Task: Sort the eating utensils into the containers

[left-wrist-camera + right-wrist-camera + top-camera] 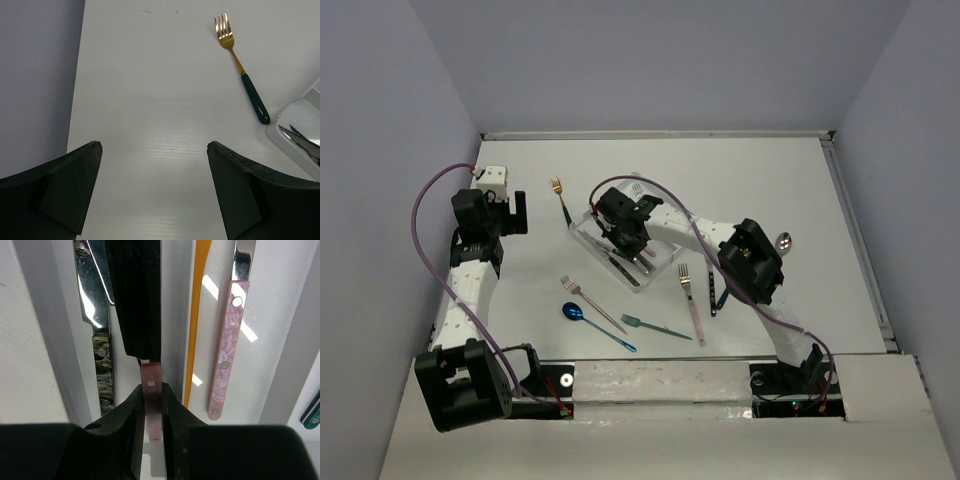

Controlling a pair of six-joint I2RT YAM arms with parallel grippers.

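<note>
The white three-compartment tray lies mid-table. My right gripper hangs over it, shut on a pink-handled utensil held upright above the tray's left compartment; its wide dark blade shows beyond the fingers. In the tray lie a dark marbled-handled knife, a gold handle and a pink-handled piece. My left gripper is open and empty over bare table, left of the tray. A gold fork with a dark green handle lies ahead of it.
On the table in front of the tray lie a silver fork, a blue spoon, a teal fork, a pink-handled fork and a dark-handled utensil. A silver spoon lies at the right. Grey walls ring the table.
</note>
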